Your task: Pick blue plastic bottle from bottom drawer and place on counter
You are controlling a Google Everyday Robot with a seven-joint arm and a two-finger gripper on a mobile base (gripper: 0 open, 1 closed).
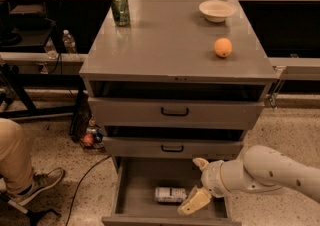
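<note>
blue plastic bottle lies in bottom drawer, gripper just right of it

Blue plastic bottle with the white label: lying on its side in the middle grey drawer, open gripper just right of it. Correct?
Wrong drawer. The camera view shows the small blue plastic bottle lying on its side in the bottom grey metal drawer, with the open two-finger gripper just right of it.
</note>
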